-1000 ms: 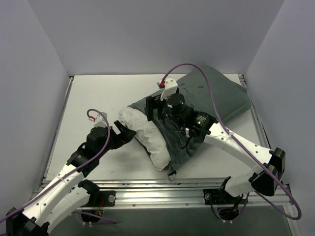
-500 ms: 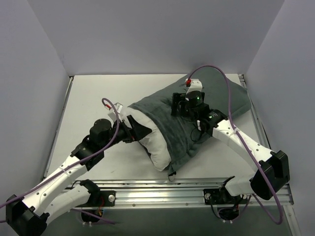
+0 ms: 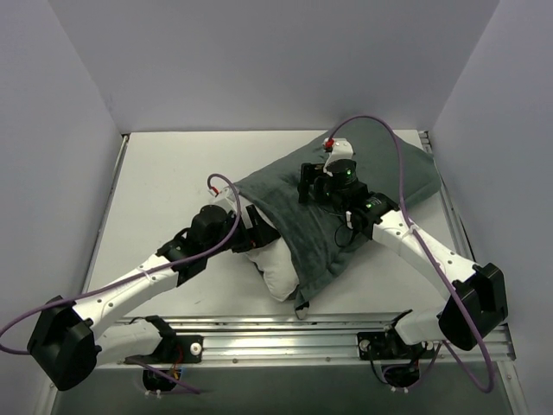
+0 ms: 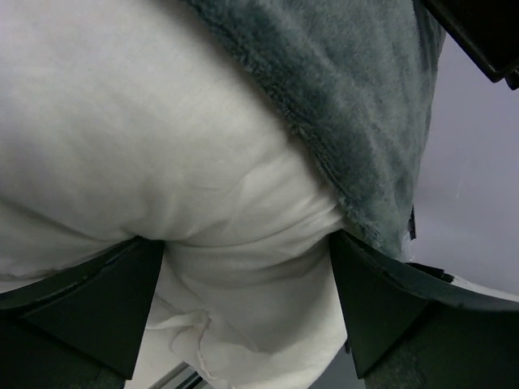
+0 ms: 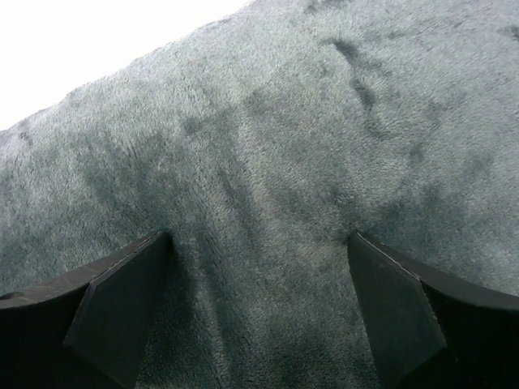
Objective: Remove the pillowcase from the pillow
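Our left hand [image 4: 243, 267] is spread wide, straddling the bare white end of the pillow [image 3: 276, 270]. Our right hand [image 5: 259, 275], also spread, presses into the grey-green pillowcase [image 3: 384, 169]. The cased pillow lies diagonally on the worktop [image 3: 164, 181], its mouth facing near-left and its long axis running to the far-right corner.

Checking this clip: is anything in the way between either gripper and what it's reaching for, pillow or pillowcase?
Nothing visible. The left gripper stands open astride the bare end of the white pillow; the right gripper hangs open directly over the grey pillowcase.
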